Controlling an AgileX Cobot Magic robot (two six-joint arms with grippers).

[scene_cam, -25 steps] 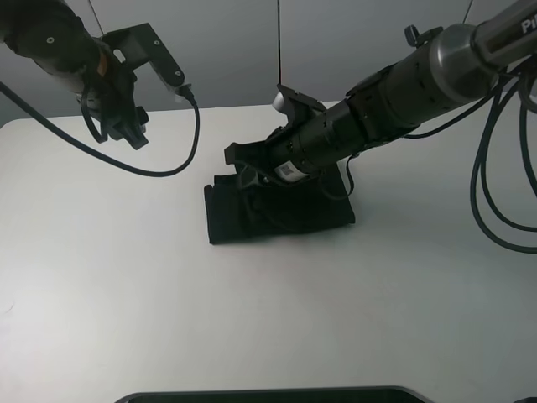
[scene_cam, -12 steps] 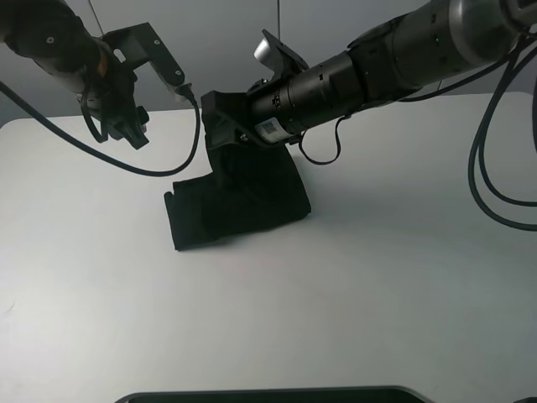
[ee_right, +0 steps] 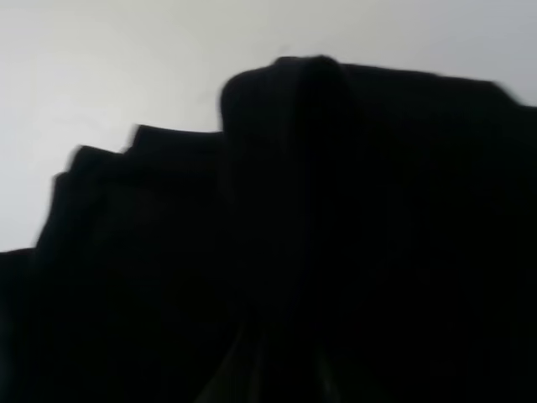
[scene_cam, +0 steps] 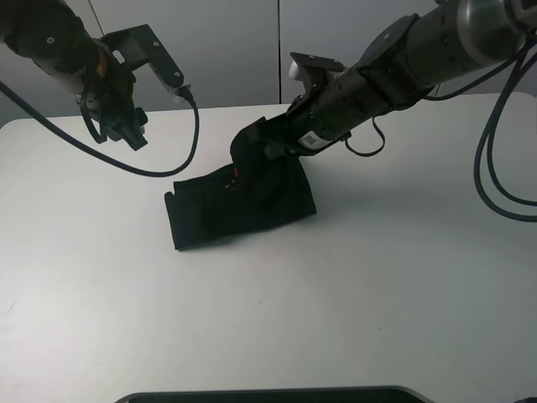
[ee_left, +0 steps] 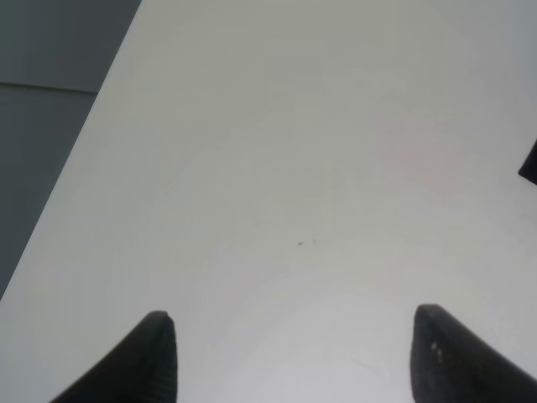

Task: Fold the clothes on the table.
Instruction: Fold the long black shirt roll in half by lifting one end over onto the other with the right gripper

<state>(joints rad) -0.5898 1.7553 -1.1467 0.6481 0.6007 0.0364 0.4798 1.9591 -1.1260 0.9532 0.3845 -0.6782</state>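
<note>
Since a second ago, our right hand (scene_cam: 257, 144) has pulled the black shirt (scene_cam: 243, 206) to the left. We pinch its far edge and hold it up, while the rest lies folded in the middle of the white surface (scene_cam: 377, 285). Our left hand (scene_cam: 124, 128) hangs spread above the far left.

The right gripper (scene_cam: 254, 144) has its jaws buried in a raised fold of the black T-shirt (scene_cam: 243, 206), and its wrist view is blurred dark fabric with the white table beyond it. The print shows as a red speck (scene_cam: 236, 175), too small to read. The left gripper (ee_left: 294, 357) shows just two fingertips (ee_left: 155, 357), cut off by the picture's edge. A black sliver (ee_left: 530, 164) at another edge cannot be identified.
</note>
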